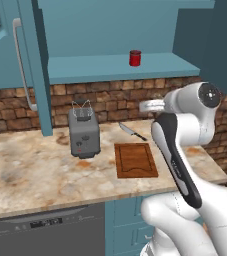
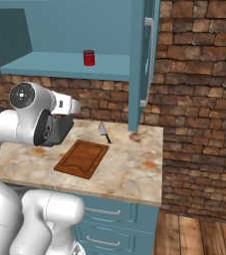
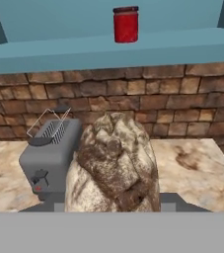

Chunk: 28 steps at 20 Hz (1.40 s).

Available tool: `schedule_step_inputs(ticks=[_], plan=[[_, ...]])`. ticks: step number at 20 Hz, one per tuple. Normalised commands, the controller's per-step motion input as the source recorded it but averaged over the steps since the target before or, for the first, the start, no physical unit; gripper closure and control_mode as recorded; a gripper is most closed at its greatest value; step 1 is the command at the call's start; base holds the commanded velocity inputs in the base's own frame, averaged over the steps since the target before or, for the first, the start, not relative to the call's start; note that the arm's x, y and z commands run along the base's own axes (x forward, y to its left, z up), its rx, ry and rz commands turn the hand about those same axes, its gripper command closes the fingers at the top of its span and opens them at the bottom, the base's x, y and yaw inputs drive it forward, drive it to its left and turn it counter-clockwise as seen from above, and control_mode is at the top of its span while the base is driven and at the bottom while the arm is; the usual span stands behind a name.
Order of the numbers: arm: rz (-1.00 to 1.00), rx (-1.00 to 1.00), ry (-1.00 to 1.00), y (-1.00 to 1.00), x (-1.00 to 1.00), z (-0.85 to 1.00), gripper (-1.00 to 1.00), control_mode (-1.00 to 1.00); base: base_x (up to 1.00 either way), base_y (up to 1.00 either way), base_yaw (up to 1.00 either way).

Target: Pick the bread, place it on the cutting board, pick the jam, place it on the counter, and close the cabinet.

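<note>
The bread point(image 3: 114, 163), a brown speckled loaf chunk, sits close up in the hand view, and my gripper point(image 3: 116, 203) is shut on it, its fingertips mostly hidden behind the loaf. The bread hangs above the counter point(image 1: 30, 170), to the right of the toaster. The cutting board point(image 1: 136, 160) point(image 2: 82, 158) lies flat and bare on the counter. The jam point(image 1: 135, 57) point(image 2: 88, 57) point(image 3: 126, 23), a red jar, stands on the teal shelf of the cabinet point(image 1: 115, 67). The cabinet doors point(image 1: 30, 65) point(image 2: 143, 55) stand open.
A grey toaster point(image 1: 83, 132) point(image 3: 49, 155) stands left of the board. A knife point(image 1: 131, 131) point(image 2: 103, 132) lies behind the board by the brick wall. The counter ends at the right point(image 2: 157, 164). A dishwasher front point(image 1: 45, 225) sits below the counter.
</note>
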Motion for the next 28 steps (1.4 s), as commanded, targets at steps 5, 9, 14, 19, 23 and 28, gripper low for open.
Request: schedule_step_inputs(ticks=[5,9,14,19,23,28], plan=[[0.02,0.0,0.0,-0.02,0.0,-0.21,1.0,-1.0,0.0,0.0,0.0],[0.0,0.0,0.0,0.0,0.0,-0.22,1.0,-1.0,0.0,0.0,0.0],[0.0,0.0,0.0,0.0,0.0,-0.19,1.0,-1.0,0.0,0.0,0.0],[0.0,0.0,0.0,0.0,0.0,-0.19,1.0,-1.0,0.0,0.0,0.0],[0.0,0.0,0.0,0.0,0.0,-0.18,1.0,-1.0,0.0,0.0,0.0],[0.0,0.0,0.0,0.0,0.0,-0.18,1.0,-1.0,0.0,0.0,0.0]])
